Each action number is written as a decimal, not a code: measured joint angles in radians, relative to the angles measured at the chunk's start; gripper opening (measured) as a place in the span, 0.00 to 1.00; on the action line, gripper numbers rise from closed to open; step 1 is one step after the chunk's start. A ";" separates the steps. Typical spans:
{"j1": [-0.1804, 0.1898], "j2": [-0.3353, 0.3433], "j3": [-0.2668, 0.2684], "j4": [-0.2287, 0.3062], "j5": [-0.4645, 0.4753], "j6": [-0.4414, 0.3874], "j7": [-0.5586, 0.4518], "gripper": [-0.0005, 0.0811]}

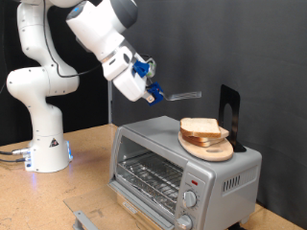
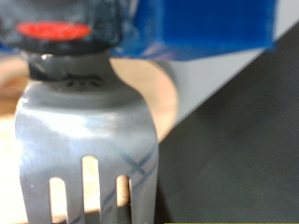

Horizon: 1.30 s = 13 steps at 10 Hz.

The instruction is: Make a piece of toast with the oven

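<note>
While I hang above the small silver countertop toaster oven (image 1: 182,168), its glass-windowed front door (image 1: 152,180) is folded down open, with the wire rack showing through the open front and two round knobs (image 1: 189,199) stacked on the panel at the exterior view's right. On the oven's flat top rests a round wooden plate (image 1: 213,149), and a small stack of pale, roughly square slices of toast with light-brown crusts (image 1: 202,129) lies on that plate, toward the exterior view's right of me. Just behind the plate stands a dark upright slab (image 1: 228,113), tilted a little; I cannot tell what it is. The oven sits on a light wooden table (image 1: 88,158), and my white base (image 1: 48,149) stands on the same table at the exterior view's left, with a black curtain (image 1: 259,57) closing off the background. The open door's grey handle shows at the table's near edge. My jaws (image 1: 149,88) are closed narrowly on the handle of a slotted grey metal spatula (image 1: 180,96), whose blade reaches out level toward the exterior view's right, in the air above the oven top and near the toast without touching it. From my wrist view the spatula's blade (image 2: 89,131) fills the left half of the frame, its three slots plain, with the plate's wood blurred behind it.
</note>
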 joint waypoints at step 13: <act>-0.119 -0.101 -0.159 -0.117 -0.143 -0.181 -0.114 0.46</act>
